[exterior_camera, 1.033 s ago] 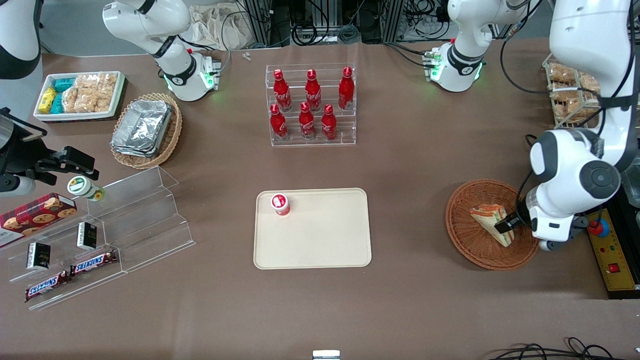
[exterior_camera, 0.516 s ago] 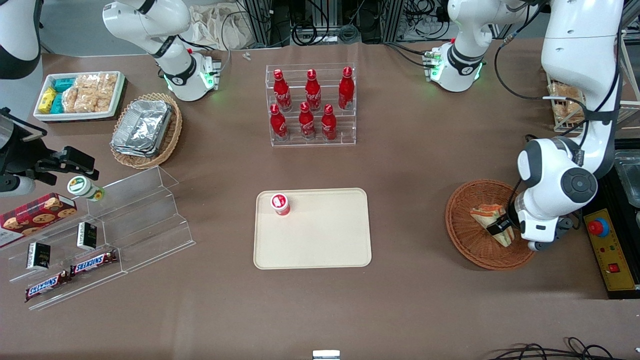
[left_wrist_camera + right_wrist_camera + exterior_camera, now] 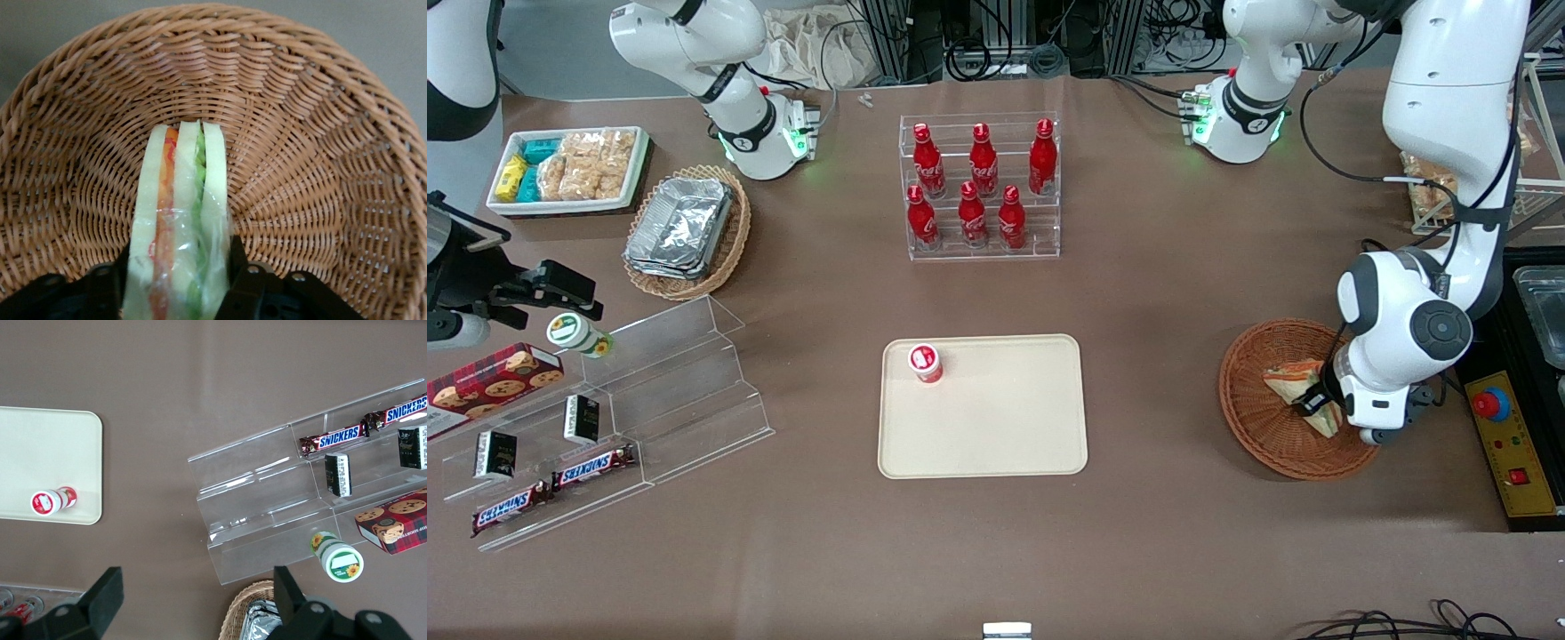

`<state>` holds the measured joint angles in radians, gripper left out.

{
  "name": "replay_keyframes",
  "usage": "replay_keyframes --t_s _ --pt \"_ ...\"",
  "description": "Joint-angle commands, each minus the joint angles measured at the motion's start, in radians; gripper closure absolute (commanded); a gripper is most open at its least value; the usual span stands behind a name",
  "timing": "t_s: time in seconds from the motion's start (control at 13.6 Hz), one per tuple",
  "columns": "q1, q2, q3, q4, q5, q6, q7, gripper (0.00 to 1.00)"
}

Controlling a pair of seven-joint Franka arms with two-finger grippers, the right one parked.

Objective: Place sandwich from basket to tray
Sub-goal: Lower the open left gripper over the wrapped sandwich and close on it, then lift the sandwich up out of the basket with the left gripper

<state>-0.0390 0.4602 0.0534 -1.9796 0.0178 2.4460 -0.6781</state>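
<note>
**Sandwich in the gripper's reach, not yet lifted out**

The triangular wedge sandwich [image 3: 179, 227] of pale bread with orange and green filling lies in the round reddish-brown woven wicker basket [image 3: 1258, 427], wrapped in clear film. The left arm's gripper [image 3: 179, 283] is down inside the basket, its black fingers [image 3: 243, 280] flanking the wedge on both sides; they look pressed to the bread, though real clamping is hard to confirm. The cream-beige rectangular plastic tray [image 3: 1005, 427] holds only a small red-and-white capped bottle [image 3: 926, 363]. Lifting, carrying and setting down all remain.
</note>
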Motion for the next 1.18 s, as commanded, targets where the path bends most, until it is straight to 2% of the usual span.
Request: replay_keyframes --t_s 0.0,0.07,0.15,0.3,0.44,0.74,0.89,1.11 --pt "-0.004 -0.046 -0.001 -0.009 0.007 -0.008 -0.041 0.89" --pt "-0.004 -0.061 -0.001 0.002 0.007 -0.045 -0.040 0.96" --pt "-0.004 -0.081 -0.001 0.027 0.007 -0.094 -0.041 0.99" --pt "-0.004 -0.124 -0.001 0.109 0.005 -0.282 -0.035 0.99" --pt "-0.005 -0.133 -0.009 0.256 0.004 -0.507 -0.041 0.99" --pt "-0.009 -0.135 -0.029 0.528 -0.047 -0.881 -0.028 0.99" --pt "-0.009 -0.143 -0.093 0.573 -0.042 -0.943 -0.025 0.99" --pt "-0.009 -0.167 -0.165 0.574 -0.041 -0.941 0.023 0.98"
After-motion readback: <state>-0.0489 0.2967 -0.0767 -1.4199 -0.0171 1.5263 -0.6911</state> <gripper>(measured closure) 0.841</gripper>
